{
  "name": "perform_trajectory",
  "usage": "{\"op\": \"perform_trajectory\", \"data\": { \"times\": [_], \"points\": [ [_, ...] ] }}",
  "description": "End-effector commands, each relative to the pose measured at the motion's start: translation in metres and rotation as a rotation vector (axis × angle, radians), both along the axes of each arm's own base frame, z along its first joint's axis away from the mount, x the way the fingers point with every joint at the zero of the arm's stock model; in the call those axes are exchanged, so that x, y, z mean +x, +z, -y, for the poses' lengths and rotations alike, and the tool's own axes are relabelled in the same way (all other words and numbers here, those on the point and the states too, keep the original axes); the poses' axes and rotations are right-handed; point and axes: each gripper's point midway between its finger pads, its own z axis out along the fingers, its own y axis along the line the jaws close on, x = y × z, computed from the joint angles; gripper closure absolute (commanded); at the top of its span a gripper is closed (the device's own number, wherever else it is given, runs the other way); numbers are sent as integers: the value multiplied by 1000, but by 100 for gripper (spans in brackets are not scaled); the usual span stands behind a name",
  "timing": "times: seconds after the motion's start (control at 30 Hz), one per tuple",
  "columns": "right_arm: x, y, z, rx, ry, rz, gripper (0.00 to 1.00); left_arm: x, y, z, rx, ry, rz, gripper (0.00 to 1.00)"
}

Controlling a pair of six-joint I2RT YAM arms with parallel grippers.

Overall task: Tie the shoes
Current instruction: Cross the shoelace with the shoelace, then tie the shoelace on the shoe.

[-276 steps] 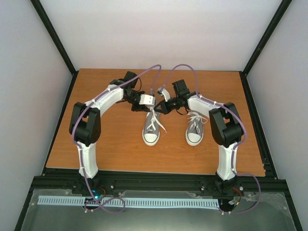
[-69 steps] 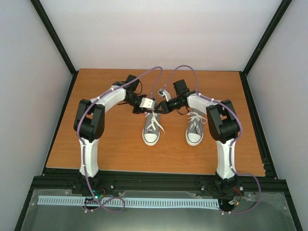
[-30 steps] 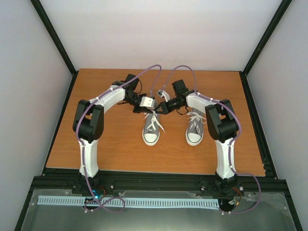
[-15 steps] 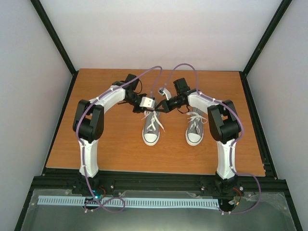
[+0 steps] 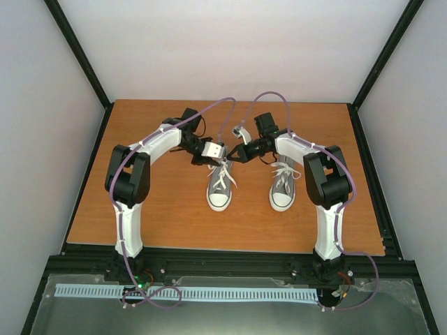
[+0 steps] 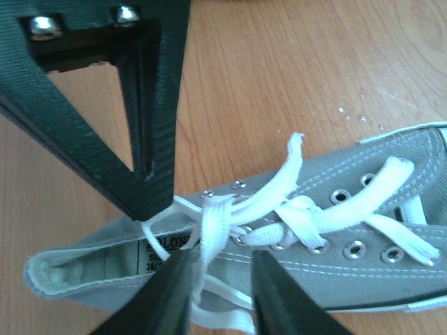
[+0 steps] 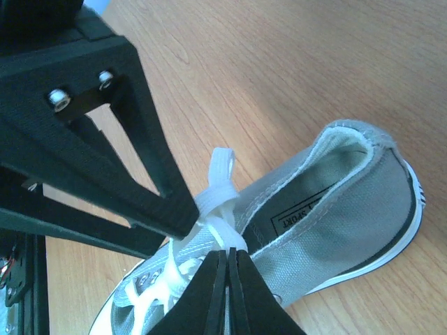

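left end effector [image 5: 209, 160] / right end effector [image 5: 235, 155] | together over left shoe [image 5: 219, 188]

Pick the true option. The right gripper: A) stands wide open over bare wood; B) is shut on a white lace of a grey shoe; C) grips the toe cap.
B: the right gripper has its fingers pressed together on the white lace at the opening of the grey shoe.
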Motion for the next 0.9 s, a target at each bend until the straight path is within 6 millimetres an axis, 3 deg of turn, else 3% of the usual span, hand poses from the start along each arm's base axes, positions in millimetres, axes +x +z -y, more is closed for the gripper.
{"op": "perform_trajectory", "data": {
  "times": [0.0,0.17,0.27,0.47,0.63,0.87],
  "points": [
    [-1,12,2,13,-4,25,97,-3,27,-4,-10,-25,26,68],
    [-1,15,3,11,-9,37,97,27,30,-25,18,112,61,62],
    [-3,16,3,15,-10,36,97,49,19,-37,51,228,74,60],
    [-4,14,3,23,-8,32,97,52,-11,-48,133,271,37,57],
    [-5,15,3,27,-3,35,97,29,-24,-47,140,209,-19,55],
    [-5,17,0,41,1,37,97,21,-40,-40,154,201,-59,54]
  ]
}}
